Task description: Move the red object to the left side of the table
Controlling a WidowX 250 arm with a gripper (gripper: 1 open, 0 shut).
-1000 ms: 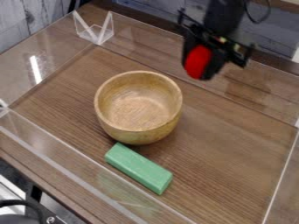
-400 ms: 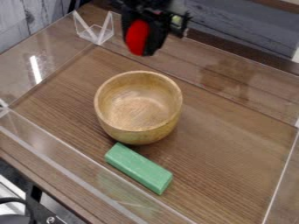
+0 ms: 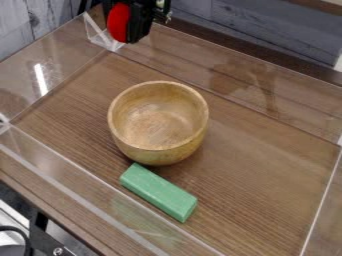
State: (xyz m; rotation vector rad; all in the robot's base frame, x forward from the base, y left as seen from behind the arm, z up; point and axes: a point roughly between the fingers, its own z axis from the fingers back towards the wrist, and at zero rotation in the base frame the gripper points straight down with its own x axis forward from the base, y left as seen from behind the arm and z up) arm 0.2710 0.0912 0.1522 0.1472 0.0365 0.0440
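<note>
The end effector (image 3: 123, 20) is at the upper left of the frame, close to the top edge, and only its lower part is in view. It is dark, with black parts on both sides. Its fingers are closed narrowly on the red object (image 3: 119, 22), which hangs between them above the desk (image 3: 267, 130) and does not touch the surface. The red object is small and bright red; its exact shape is hard to tell here because the picture is a little blurred and the fingers cover part of it.

Just beside the end effector, in the upper left of the frame, a small clear acrylic stand (image 3: 96, 32) sits near the far corner of the desk. The red object is in front of it in this view, and I cannot tell if they touch.

The desk is dark brown with wood grain, and low clear acrylic walls (image 3: 54, 205) run along its edges.

In the middle of the frame, a round wooden bowl (image 3: 159, 121) stands upright on the desk, well apart from the end effector. Its inside looks pale and speckled. Below the bowl, toward the lower middle of the frame, a green rectangular block (image 3: 159, 192) lies flat on the desk at a diagonal, near the bowl but apart from it.
</note>
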